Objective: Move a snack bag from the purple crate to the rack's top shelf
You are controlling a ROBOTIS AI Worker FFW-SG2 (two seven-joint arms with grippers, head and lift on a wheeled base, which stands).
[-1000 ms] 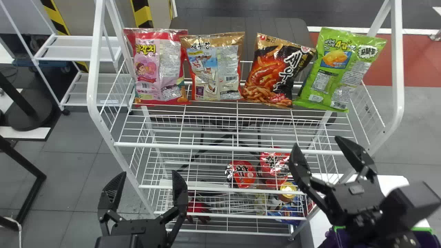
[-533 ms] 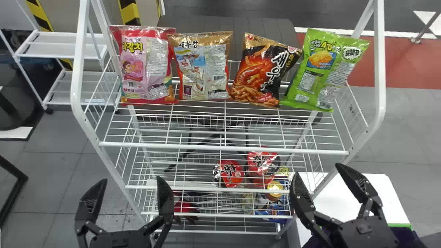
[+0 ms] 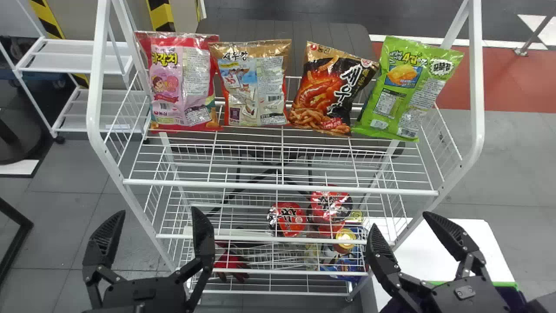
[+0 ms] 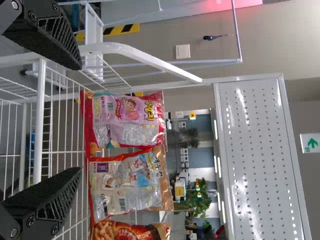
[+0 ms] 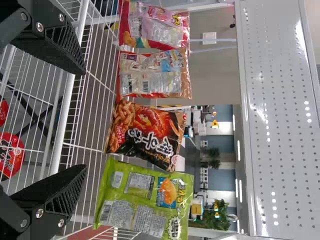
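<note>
Head view, and four snack bags line the back edge of the rack's top shelf [image 3: 243, 185]! Pink-and-red bag [image 3: 182, 82] by the left back corner, tan bag [image 3: 254, 82] right beside it, black-and-orange bag [image 3: 332, 89] leaning right, and the green bag [image 3: 406, 89], tilted too, towards the right edge. Down in front, the left gripper [image 3: 157, 212] is off the shelf's left front corner, fingers spread and released. Over by the right front corner, the right gripper [image 3: 400, 220] has its fingers wide apart, also released. Behind it, the purple crate [image 3: 512, 297] is mostly hidden, its contents too hard to call.
</note>
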